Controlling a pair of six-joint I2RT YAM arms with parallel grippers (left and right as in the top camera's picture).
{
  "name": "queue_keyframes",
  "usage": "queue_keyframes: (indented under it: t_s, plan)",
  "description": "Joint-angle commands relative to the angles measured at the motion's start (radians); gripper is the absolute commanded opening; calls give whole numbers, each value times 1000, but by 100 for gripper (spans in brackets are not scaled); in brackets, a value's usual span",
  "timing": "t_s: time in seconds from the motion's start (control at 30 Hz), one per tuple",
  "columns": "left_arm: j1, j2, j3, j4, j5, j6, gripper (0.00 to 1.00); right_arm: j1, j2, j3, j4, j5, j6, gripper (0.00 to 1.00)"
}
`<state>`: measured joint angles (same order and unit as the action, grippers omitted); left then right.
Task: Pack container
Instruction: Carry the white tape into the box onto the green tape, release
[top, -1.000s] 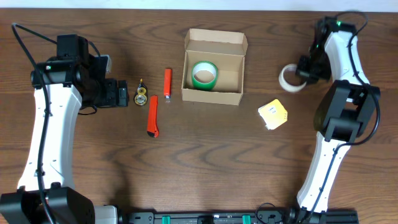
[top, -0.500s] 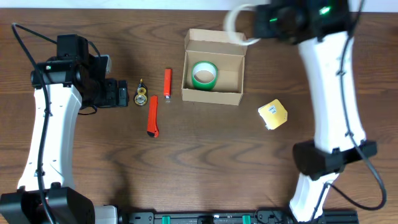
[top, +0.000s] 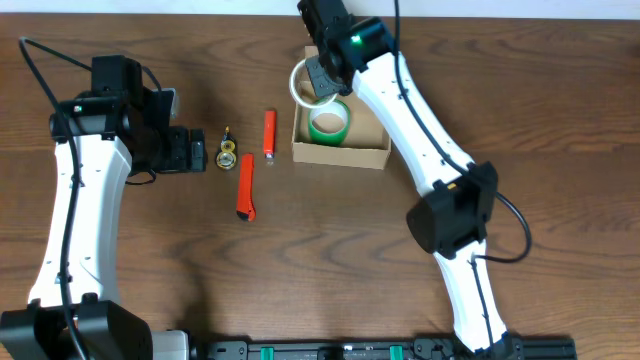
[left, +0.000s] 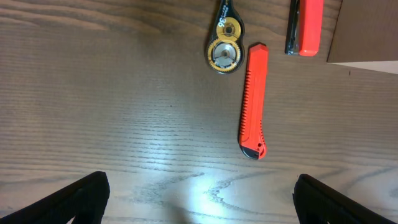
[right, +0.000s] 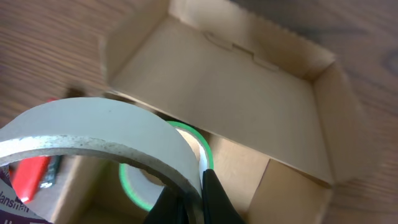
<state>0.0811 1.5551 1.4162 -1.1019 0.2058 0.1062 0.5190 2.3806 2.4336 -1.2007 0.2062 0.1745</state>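
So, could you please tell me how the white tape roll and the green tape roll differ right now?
The white tape roll is clamped in the right gripper, while the green tape roll is free. The white tape roll hangs tilted over the container's edge, whereas the green tape roll lies flat on its floor. Both are ring-shaped rolls at the open container.

Under the right gripper (right: 189, 202) and its white roll (right: 93, 134), a green roll (right: 129, 185) covers the left part of the box (right: 249, 93) floor; bare floor lies to the right. Under the left gripper (left: 199, 199) the table (left: 124, 124) is bare, with a knife (left: 253, 99) ahead.
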Motion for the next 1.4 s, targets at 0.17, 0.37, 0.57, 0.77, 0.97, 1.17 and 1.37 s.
queue_keyframes:
  t_s: [0.17, 0.37, 0.57, 0.77, 0.97, 1.17, 1.37]
  plan:
    - [-1, 8, 22, -6, -4, 10, 95, -5, 77, 6, 3, 18, -4, 1]
    - [-1, 8, 22, -6, -4, 10, 95, -16, 120, 6, -5, 22, -3, 1]
    - [-1, 8, 22, -6, -4, 10, 95, -41, 122, 6, -21, 22, -5, 1]
    - [-1, 8, 22, -6, -4, 10, 95, -43, 76, 8, -39, -5, -42, 1]
    - [-1, 8, 22, -6, -4, 10, 95, -37, 62, 6, -72, -9, -42, 1]
    - [-1, 8, 22, -6, -4, 10, 95, -23, 62, 2, -79, -13, -41, 1]
    - [-1, 8, 22, -6, -4, 10, 95, -14, 62, 2, -93, -25, -41, 1]
